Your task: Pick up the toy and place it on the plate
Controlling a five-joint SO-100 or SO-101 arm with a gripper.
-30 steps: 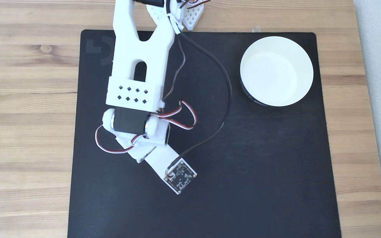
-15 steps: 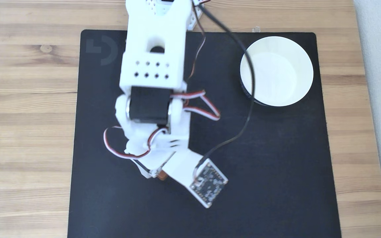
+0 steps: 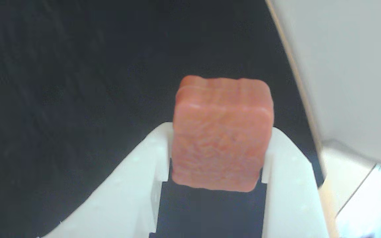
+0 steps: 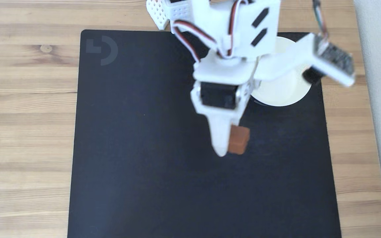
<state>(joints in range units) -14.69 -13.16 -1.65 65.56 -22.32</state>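
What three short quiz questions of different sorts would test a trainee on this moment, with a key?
1. True or false: the toy lies loose on the black mat.
2. Multiple choice: in the fixed view, the plate sits toward the mat's A) lower left B) upper right C) centre.
3. Fill in: in the wrist view, the toy is held between the two white ____ of the hand.

Key
1. False: the hand is shut on the toy, one finger against each side.
2. B, partly covered by the arm.
3. fingers
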